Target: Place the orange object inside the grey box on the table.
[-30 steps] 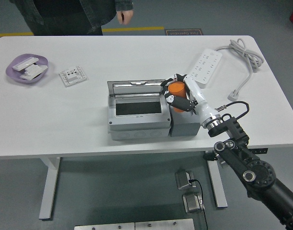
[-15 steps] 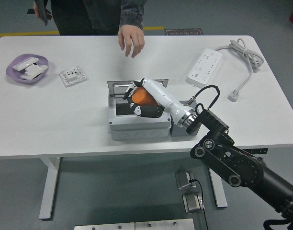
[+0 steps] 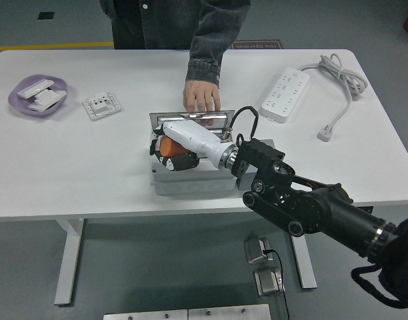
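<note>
While a person's hand rests on the grey box's far edge, we see our right hand gripping the orange object over the box, near the bench's front edge.

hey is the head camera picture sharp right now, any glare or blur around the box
Head view: mostly sharp, evenly lit, with soft shadows only. The white table is bright but not glaring. The right hand and orange object over the grey box look slightly soft.

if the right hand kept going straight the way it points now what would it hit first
Probably the left inner wall of the grey box. The right hand, shut on the orange object, points left inside the box opening. Depth is unclear from this view.
</note>
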